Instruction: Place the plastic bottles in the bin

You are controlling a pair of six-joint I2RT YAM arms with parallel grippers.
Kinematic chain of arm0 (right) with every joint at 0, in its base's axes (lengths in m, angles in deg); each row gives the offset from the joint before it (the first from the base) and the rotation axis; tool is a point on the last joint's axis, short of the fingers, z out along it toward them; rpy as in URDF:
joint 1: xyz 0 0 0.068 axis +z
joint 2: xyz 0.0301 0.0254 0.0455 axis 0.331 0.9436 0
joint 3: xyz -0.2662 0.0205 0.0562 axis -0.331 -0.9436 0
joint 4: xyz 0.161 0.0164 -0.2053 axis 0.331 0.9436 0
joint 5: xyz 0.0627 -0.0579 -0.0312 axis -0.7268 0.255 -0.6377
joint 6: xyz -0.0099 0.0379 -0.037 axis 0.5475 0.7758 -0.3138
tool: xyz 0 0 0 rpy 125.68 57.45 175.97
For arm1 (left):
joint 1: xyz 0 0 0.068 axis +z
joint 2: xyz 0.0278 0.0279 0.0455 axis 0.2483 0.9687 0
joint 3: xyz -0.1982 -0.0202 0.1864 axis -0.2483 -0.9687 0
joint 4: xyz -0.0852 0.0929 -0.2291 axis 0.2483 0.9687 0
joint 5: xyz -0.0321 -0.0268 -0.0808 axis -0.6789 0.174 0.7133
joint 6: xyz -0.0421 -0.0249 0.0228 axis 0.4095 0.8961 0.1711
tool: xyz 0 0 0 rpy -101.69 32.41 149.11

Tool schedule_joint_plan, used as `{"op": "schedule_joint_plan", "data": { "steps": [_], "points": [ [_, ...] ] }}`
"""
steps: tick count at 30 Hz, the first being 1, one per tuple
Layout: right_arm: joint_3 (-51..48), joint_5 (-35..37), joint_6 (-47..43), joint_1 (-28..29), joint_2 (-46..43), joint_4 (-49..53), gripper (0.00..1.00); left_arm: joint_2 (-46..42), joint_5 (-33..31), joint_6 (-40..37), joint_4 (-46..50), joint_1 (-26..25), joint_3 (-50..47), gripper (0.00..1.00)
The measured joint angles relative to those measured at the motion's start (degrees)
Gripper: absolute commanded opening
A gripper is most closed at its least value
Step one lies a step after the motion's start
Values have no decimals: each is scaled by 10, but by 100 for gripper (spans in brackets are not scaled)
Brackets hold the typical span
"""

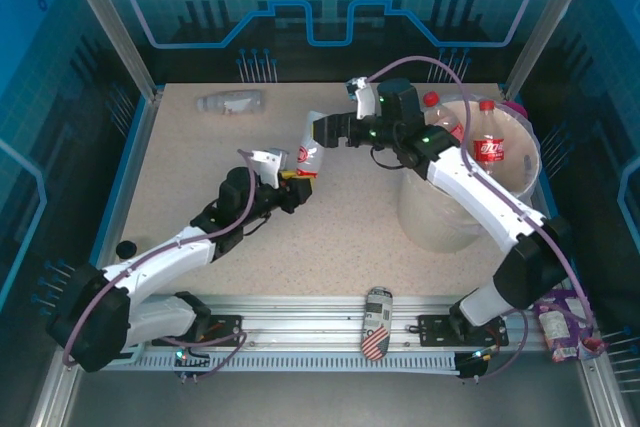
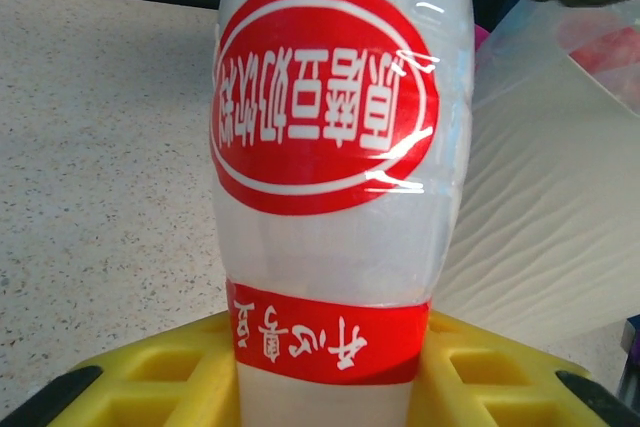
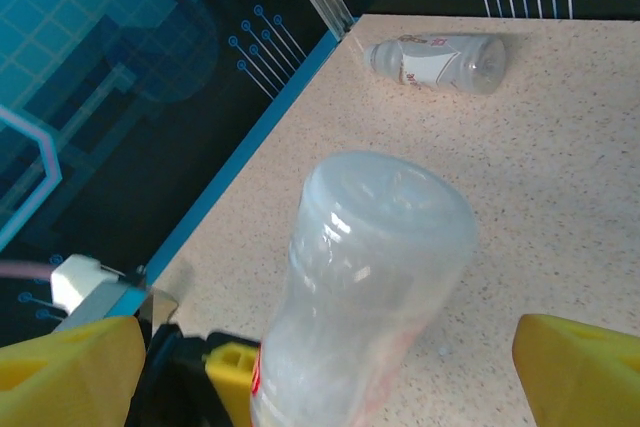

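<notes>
The held bottle (image 1: pixel 309 153), white with red labels, is clamped at one end between the yellow pads (image 2: pixel 480 377) of the left gripper (image 1: pixel 296 176) and kept up above the table (image 1: pixel 200 177), just left of the bin (image 1: pixel 520 182). The right gripper (image 3: pixel 325 372) is spread wide with a finger on either side of the bottle's free end, and nothing is pinched. A handover is judged to be in hand. If the left grip is let go before the right jaws are closed, the bottle is dropped and may roll away. The smooth rounded end may be squeezed out of the pads or crushed. The two grippers are set close and may be knocked together. The bin's loose bag liner may be snagged on the way over. Two red-capped bottles (image 1: pixel 487 142) are seen in the bin, and another bottle (image 1: pixel 230 102) lies near the far-left corner. The neck end is clamped, though it is covered by the pads. The bin's depth is hidden by the right arm. A purple item (image 1: pixel 558 325) at the near right cannot be identified.
</notes>
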State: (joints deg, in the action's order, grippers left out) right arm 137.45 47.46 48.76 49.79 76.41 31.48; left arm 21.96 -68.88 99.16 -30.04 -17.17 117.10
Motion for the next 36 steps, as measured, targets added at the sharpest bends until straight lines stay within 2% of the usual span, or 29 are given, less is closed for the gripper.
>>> {"op": "schedule_joint_plan", "data": {
  "steps": [6, 10, 13, 14, 15, 18, 19, 24, 28, 32, 36],
  "points": [
    [0, -12, 22, 0, 38, -22, 81, 7, 0, -5, -10, -8, 0, 38],
    [0, -16, 27, 0, 44, -25, 63, 7, 0, -7, -16, -9, 0, 38],
    [0, -17, 28, 0, 44, -28, 55, 7, 0, -8, -17, -9, 0, 40],
    [0, -18, 27, 1, 44, -29, 54, 7, 0, -8, -17, -9, 0, 43],
    [0, -17, 27, 2, 44, -29, 54, 7, 0, -10, -16, -9, 0, 53],
    [3, -17, 21, 2, 44, -28, 53, 7, 0, -12, -16, -10, 0, 97],
    [7, -17, 16, 2, 44, -25, 53, 7, 0, -9, -17, -10, 0, 99],
    [85, -13, -37, -2, 44, 30, 49, -17, -15, 11, -4, -10, 0, 99],
    [194, 13, -105, -14, 33, 94, 45, -55, -81, 72, 73, -4, 7, 99],
    [276, 56, -170, -33, -10, 171, 42, -57, -135, 147, 164, 28, 16, 99],
    [325, 115, -223, -62, -80, 244, 41, -45, -149, 214, 204, 74, 16, 99]
  ]
}}
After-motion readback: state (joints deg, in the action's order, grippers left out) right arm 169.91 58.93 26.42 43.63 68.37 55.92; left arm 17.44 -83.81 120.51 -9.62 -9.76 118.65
